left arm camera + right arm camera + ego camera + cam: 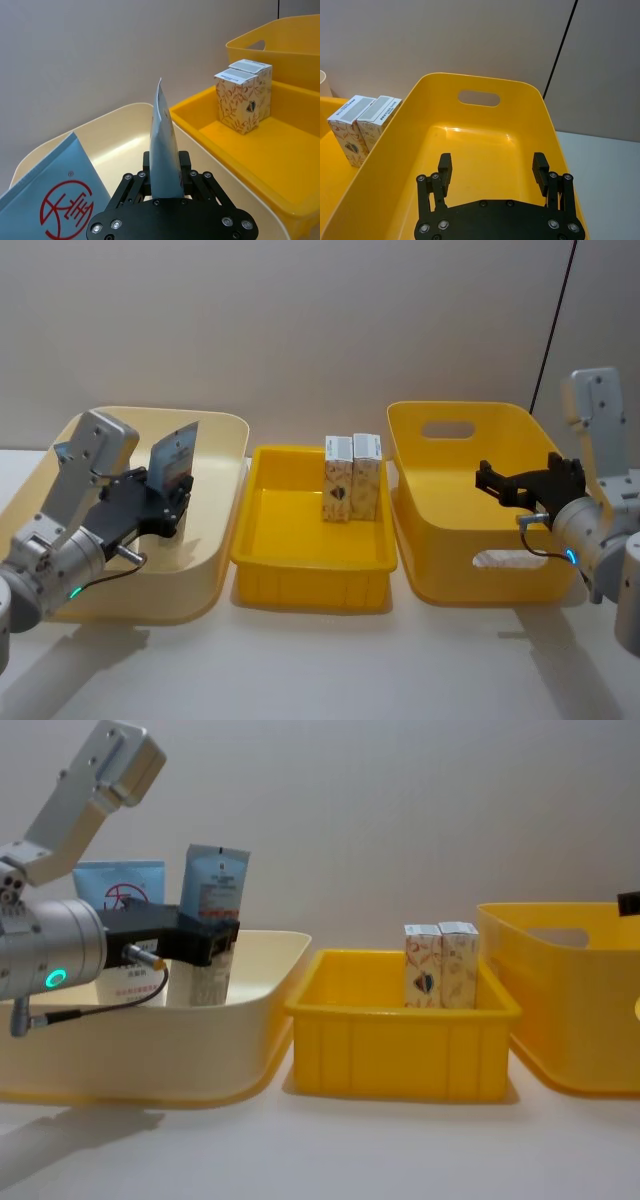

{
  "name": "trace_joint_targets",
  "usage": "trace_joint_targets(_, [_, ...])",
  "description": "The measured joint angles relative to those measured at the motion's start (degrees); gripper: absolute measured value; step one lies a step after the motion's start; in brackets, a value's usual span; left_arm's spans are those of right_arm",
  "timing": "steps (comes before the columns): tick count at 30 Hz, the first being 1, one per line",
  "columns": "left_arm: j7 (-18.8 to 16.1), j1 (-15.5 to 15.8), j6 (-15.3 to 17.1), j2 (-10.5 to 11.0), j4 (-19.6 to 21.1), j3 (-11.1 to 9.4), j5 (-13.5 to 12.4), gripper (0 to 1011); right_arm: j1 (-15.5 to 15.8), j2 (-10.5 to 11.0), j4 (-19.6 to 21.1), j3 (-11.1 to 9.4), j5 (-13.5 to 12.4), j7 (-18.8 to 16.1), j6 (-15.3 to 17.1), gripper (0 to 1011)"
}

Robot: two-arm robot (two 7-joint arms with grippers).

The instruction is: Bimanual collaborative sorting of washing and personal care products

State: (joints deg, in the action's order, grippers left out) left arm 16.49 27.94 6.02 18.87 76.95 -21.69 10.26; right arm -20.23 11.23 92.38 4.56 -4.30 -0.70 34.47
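Note:
My left gripper (172, 495) is shut on a light-blue and white squeeze tube (176, 454) with small print, holding it upright inside the cream tub (215, 540). In the chest view the tube (215, 910) stands in the gripper (213, 942), with a light-blue tube (120, 892) bearing a red circle logo leaning behind it. In the left wrist view the same logo tube (55, 200) is beside the held one (164, 145). Two cream boxes (351, 477) stand side by side in the middle yellow tray (310, 575). My right gripper (487, 480) hangs open over the right yellow tub (480, 580).
The three containers sit in a row, nearly touching, on a white table, with a plain wall close behind. The right tub (470, 145) has handle cut-outs and nothing inside. A dark cable (555, 310) runs down the wall at the far right.

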Motion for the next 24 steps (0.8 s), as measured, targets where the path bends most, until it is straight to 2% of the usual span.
trace_joint_targets(24, [2.28, 0.87, -1.47, -0.94, 0.01, 0.93, 0.0, 294, 0.0, 0.0, 0.0, 0.0, 0.0, 0.0, 0.0, 1001])
